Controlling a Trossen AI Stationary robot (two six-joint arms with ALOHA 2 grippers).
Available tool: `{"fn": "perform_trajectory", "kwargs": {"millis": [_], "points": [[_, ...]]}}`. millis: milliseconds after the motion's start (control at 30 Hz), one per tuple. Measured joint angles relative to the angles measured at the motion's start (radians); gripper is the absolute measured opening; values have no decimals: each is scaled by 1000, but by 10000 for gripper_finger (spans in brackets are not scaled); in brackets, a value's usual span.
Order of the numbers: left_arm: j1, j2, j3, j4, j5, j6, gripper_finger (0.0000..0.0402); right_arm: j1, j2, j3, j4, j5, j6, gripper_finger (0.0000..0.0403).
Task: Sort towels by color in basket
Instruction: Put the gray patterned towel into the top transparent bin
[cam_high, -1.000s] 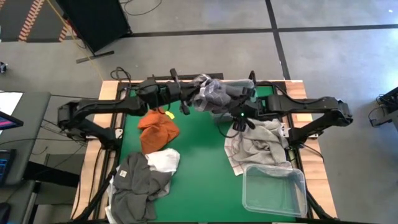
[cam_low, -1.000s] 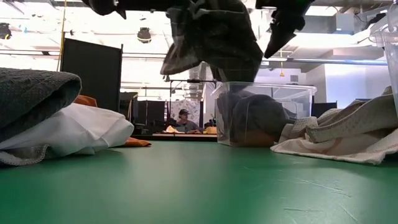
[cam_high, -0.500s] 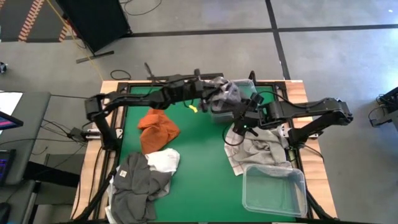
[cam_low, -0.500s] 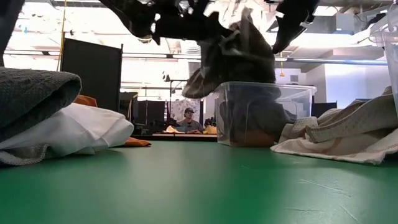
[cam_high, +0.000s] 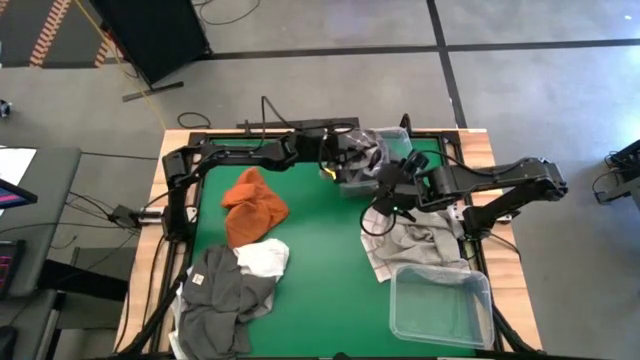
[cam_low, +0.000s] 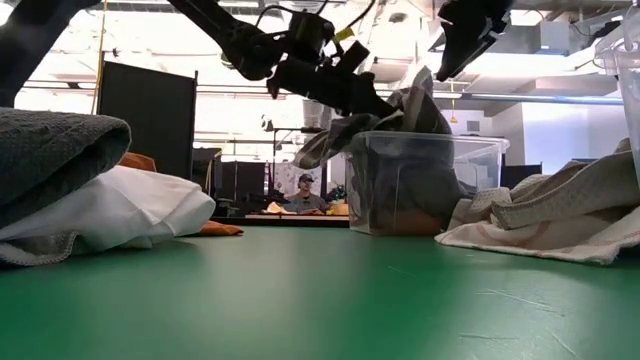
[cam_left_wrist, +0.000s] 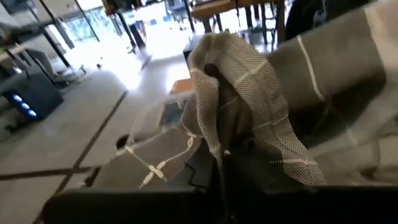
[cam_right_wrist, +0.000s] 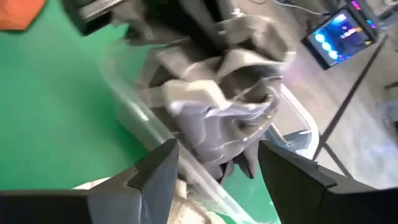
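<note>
Step in hand: depositing the grey plaid towel (cam_high: 358, 152) into the clear bin (cam_high: 392, 136) at the bench's far edge. Left hand (cam_high: 335, 160) over bin rim; it still grips the towel. Right hand (cam_high: 393, 183) waits beside, fingers apart, empty. Next: release fully, retreat, fetch the next towel.

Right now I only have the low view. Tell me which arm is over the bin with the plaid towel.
Observer: The left end effector, reaching across from the table's left side, is at the grey plaid towel in the far clear bin.
Operator: Report the right one.
Observer: The right end effector is open and empty, just on the near side of that bin.
Operator: Give me the other bin.
Observer: A second clear bin sits at the table's near right corner and looks empty.
</note>
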Motion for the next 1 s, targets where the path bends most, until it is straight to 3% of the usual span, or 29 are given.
{"fn": "perform_trajectory", "kwargs": {"millis": [267,433,700,1000], "points": [[0,-20,0,-96,24,1,131,-88,0,0,116,17,-119,255],[0,-35,0,-138,31,-4,173,-166,0,0,288,-114,-272,255],[0,-51,-1,-194,52,-10,180,-336,0,-12,414,-311,-368,255],[-8,-81,-2,-227,50,-10,180,-489,0,-182,649,-583,-412,255]]}}
